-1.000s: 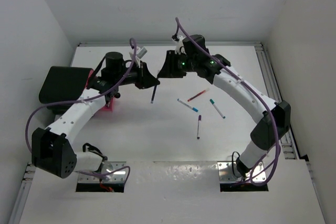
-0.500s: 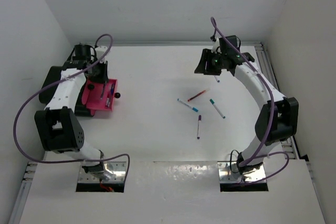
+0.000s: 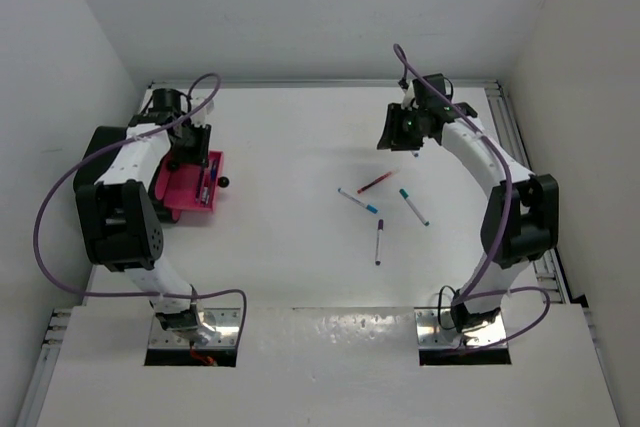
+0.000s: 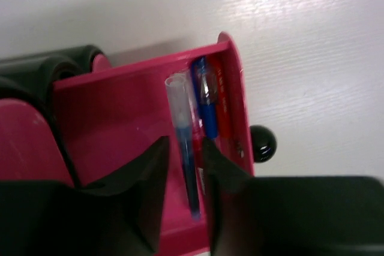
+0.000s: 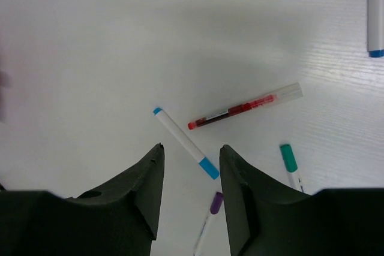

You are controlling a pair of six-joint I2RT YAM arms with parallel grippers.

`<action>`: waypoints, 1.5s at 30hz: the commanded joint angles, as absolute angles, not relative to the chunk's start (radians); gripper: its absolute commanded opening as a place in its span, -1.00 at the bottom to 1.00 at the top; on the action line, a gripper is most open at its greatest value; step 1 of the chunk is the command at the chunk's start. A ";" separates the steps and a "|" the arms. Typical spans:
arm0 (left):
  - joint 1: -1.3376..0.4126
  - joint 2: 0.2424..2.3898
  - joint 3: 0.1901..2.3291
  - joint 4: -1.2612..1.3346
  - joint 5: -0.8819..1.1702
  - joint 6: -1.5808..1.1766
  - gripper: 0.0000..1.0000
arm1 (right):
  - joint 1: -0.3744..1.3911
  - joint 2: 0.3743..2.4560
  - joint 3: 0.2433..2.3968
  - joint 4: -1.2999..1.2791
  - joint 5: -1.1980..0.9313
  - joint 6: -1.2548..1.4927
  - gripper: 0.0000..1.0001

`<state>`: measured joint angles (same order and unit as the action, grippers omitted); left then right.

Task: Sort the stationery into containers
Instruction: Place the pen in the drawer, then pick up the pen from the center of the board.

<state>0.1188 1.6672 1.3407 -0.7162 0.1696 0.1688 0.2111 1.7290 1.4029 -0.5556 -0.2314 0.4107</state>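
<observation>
The magenta-pink tray point(image 3: 185, 202) lies at the left, with the black box point(image 3: 100, 147) to the left of it, mostly under my left arm. My left gripper point(image 3: 190, 152) hangs over the tray point(image 4: 114, 124), its jaws slightly open. A clear blue pen point(image 4: 183, 130) lies between them without touching, beside a blue pen point(image 4: 207, 97) and a red one point(image 4: 223, 106). My right gripper point(image 3: 405, 132) is open and empty point(image 5: 192, 148) above the loose pens. These are a red pen point(image 3: 376, 182), a blue-capped one point(image 3: 357, 200), a teal-capped one point(image 3: 413, 206) and a purple-capped one point(image 3: 379, 241).
A small black round object point(image 3: 225, 183) sits on the table just right of the tray. Another white pen with a blue end point(image 5: 375, 10) lies at the top right of the right wrist view. White walls close in the table on three sides.
My left arm swung from mid-table to over the pink tray with the blue pen, and its jaws loosened. My right arm drew back to the far right, above the loose pens.
</observation>
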 commanded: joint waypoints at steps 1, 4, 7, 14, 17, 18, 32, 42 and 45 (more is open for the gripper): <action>0.127 1.669 1.396 -0.732 0.170 0.160 -0.23 | 0.199 1.758 1.407 -0.551 -0.175 0.425 -0.19; 0.124 1.649 1.414 -0.739 0.210 0.153 0.03 | 0.196 1.790 1.404 -0.548 -0.155 0.469 -0.25; 0.106 1.620 1.451 -0.749 0.213 0.152 0.09 | 0.195 1.827 1.404 -0.542 -0.140 0.499 -0.27; 0.089 1.522 1.493 -0.738 0.279 0.140 0.10 | 0.215 1.916 1.407 -0.517 -0.111 0.538 -0.29; 0.066 1.481 1.486 -0.726 0.295 0.133 0.10 | 0.224 1.976 1.428 -0.515 -0.078 0.563 -0.28; 0.054 1.470 1.485 -0.723 0.293 0.129 0.10 | 0.225 1.986 1.431 -0.514 -0.069 0.572 -0.27; 0.031 1.413 1.454 -0.689 0.276 0.123 0.14 | 0.275 2.094 1.462 -0.529 0.057 0.667 -0.10; 0.034 1.416 1.450 -0.704 0.270 0.127 0.14 | 0.285 2.174 1.518 -0.520 0.017 0.681 -0.60; 0.037 1.416 1.448 -0.707 0.278 0.123 0.14 | 0.287 2.197 1.545 -0.503 0.017 0.669 -0.80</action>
